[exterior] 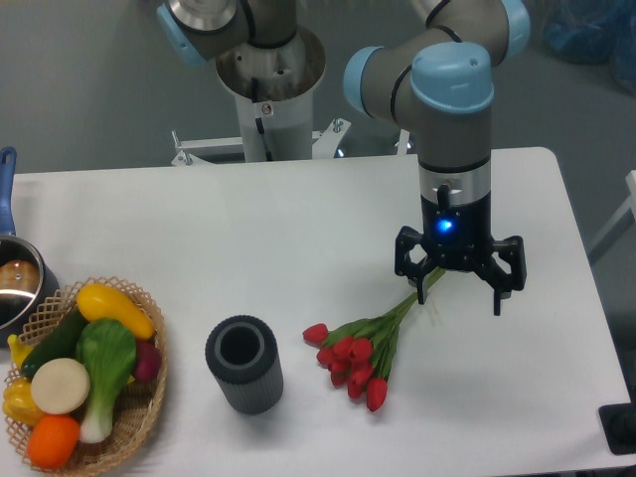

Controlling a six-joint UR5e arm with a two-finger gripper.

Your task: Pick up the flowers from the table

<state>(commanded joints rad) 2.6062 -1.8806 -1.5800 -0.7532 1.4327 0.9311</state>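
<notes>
The flowers (360, 356), a small bunch of red tulip buds on thin green stems, lie flat on the white table (248, 224) at the front right. The buds point to the front left and the stems run up to the right. My gripper (459, 290) points down over the stem ends with its black fingers (498, 286) spread open. The stem tips reach in under the left finger. I cannot tell whether the fingers touch the stems or the table.
A dark grey ribbed cylinder vase (243, 364) stands left of the buds. A wicker basket (149, 422) of vegetables sits at the front left corner. A metal pot (15, 288) with a blue handle is at the left edge. The arm's base (268, 84) stands behind the table.
</notes>
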